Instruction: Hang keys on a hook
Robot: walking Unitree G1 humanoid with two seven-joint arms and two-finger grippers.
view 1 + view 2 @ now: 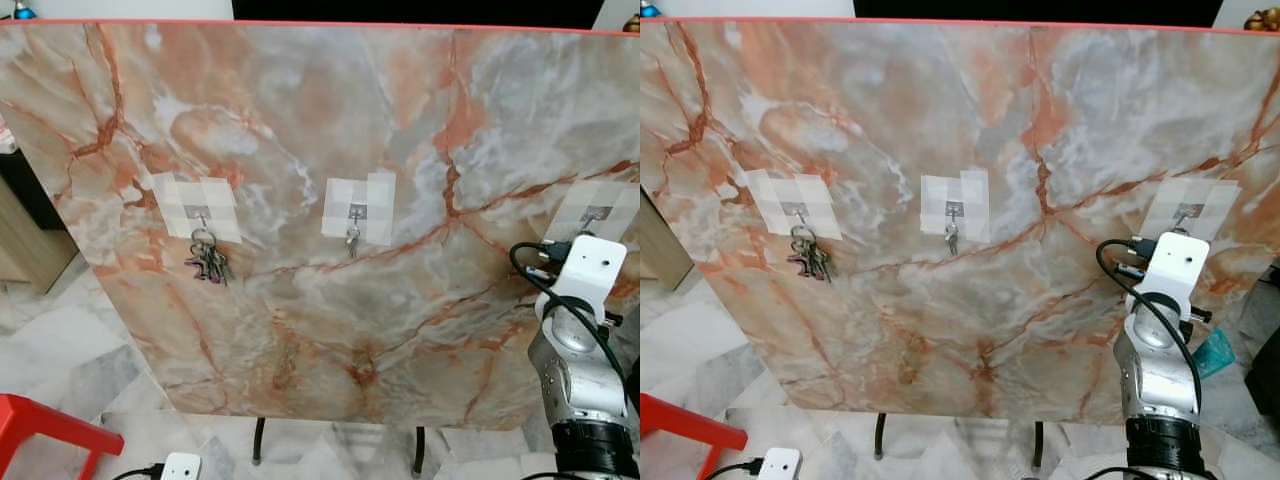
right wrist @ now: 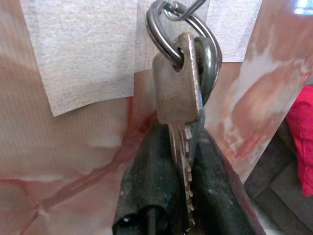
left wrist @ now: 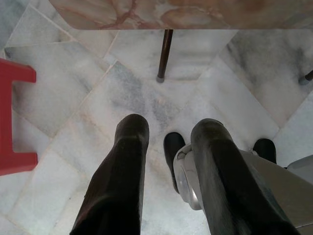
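Your right gripper (image 2: 183, 196) is up at the right-hand hook (image 1: 1185, 213) on the marble board (image 1: 300, 150), its fingers closed on the blade of the keys (image 2: 178, 98). The ring (image 2: 168, 24) already sits over the wire of that hook, by the look of it (the tape patch (image 2: 83, 54) is just behind). Ease your grip apart slowly and let the ring take the weight before you back straight away, so nothing drags it off. Your left gripper (image 3: 168, 147) hangs idle over the floor (image 3: 73, 98), fingers apart and empty.
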